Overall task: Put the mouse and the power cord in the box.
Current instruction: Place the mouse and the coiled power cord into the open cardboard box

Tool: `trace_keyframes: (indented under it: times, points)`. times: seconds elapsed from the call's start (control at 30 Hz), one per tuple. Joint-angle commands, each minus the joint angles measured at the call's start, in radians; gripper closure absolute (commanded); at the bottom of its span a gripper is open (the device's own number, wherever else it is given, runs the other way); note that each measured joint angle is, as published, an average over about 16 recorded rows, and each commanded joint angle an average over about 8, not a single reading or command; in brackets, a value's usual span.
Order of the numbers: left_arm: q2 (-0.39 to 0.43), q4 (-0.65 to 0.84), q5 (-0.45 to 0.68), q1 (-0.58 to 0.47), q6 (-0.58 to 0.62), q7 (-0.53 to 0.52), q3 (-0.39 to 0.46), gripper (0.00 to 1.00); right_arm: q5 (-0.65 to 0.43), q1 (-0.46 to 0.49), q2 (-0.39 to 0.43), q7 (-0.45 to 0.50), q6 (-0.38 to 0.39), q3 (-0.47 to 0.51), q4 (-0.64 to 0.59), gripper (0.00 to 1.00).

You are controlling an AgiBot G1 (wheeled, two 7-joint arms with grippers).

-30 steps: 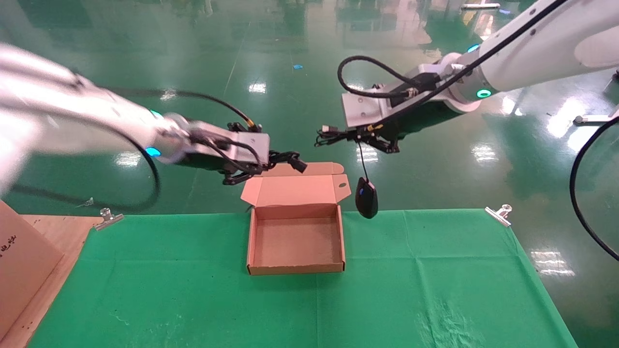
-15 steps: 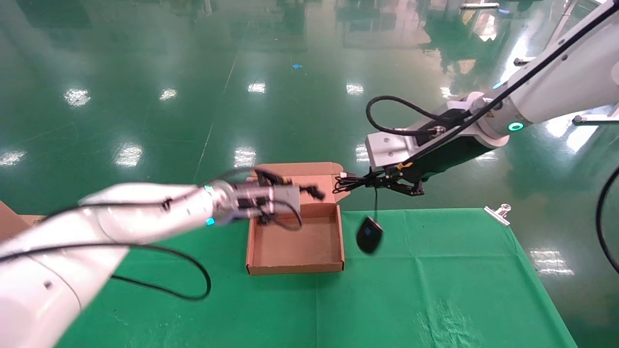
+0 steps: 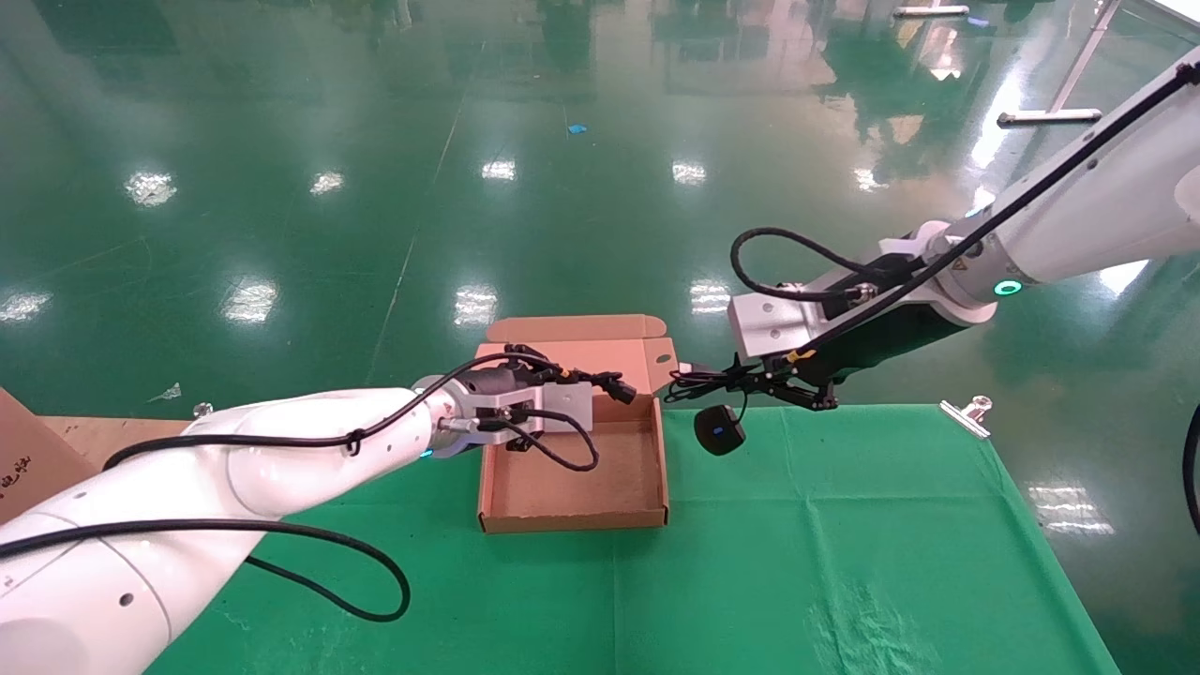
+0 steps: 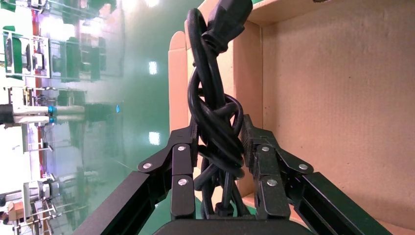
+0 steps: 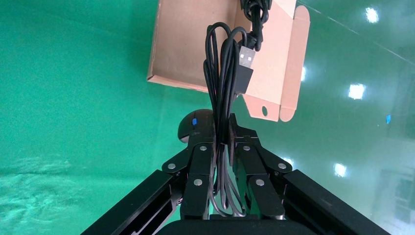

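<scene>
Both pincers loaded at the box [image 3: 572, 517]

Left gripper [image 4: 219, 147] clamps the stiff, coiled power cord [image 4: 215, 117] mid-bundle, over the tray. Right gripper [image 5: 222, 142] pinches the thin cable bundle; light mouse [image 3: 719, 429] dangles beneath, likely to swing.

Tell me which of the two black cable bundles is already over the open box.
The power cord, thick with a chunky plug, clamped in the left gripper over the box. The mouse's thin bundled cable hangs in the right gripper beside it.

Dark printed characters stand on the brown cardboard carton [image 3: 23, 459], at the table's left edge, far left of the box [image 3: 572, 511]. They are too small to read. The box itself bears no writing.
</scene>
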Motion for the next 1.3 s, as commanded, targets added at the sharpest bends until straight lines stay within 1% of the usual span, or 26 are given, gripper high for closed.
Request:
trace_keyframes:
  times: [0.03, 0.2, 0.47, 0.63, 0.77, 0.87, 1.0, 1.13, 1.3]
  points:
    - [0.000, -0.001, -0.009, -0.003, -0.005, -0.006, 0.017, 0.00, 0.000, -0.004, -0.001, -0.005, 0.003, 0.000, -0.008, 1.00]
    - [-0.001, -0.001, -0.032, -0.009, -0.016, -0.016, 0.050, 0.00, 0.001, -0.003, -0.007, -0.002, -0.003, -0.002, -0.005, 1.00]
    - [-0.003, -0.006, -0.074, -0.021, -0.025, -0.024, 0.089, 0.00, -0.003, 0.009, -0.015, 0.020, -0.038, -0.011, 0.025, 1.00]
    - [-0.027, -0.014, -0.150, -0.054, 0.007, -0.010, 0.063, 0.00, 0.000, 0.019, -0.023, 0.054, -0.046, -0.019, 0.074, 1.00]
    - [-0.096, -0.042, -0.230, -0.088, 0.068, 0.032, 0.013, 0.00, 0.009, 0.015, -0.030, 0.097, -0.021, -0.029, 0.148, 1.00]
    - [-0.185, -0.100, -0.288, -0.098, 0.122, 0.066, -0.026, 0.00, 0.019, -0.006, -0.034, 0.135, 0.043, -0.041, 0.222, 1.00]
    - [-0.320, -0.201, -0.345, -0.091, 0.176, 0.092, -0.067, 0.00, 0.042, -0.056, -0.039, 0.185, 0.187, -0.066, 0.334, 1.00]
    - [-0.446, -0.303, -0.374, -0.075, 0.201, 0.086, -0.088, 0.00, 0.071, -0.111, -0.042, 0.236, 0.323, -0.112, 0.440, 1.00]
    - [-0.575, -0.414, -0.393, -0.050, 0.208, 0.049, -0.099, 0.00, 0.107, -0.159, -0.044, 0.302, 0.423, -0.204, 0.544, 1.00]
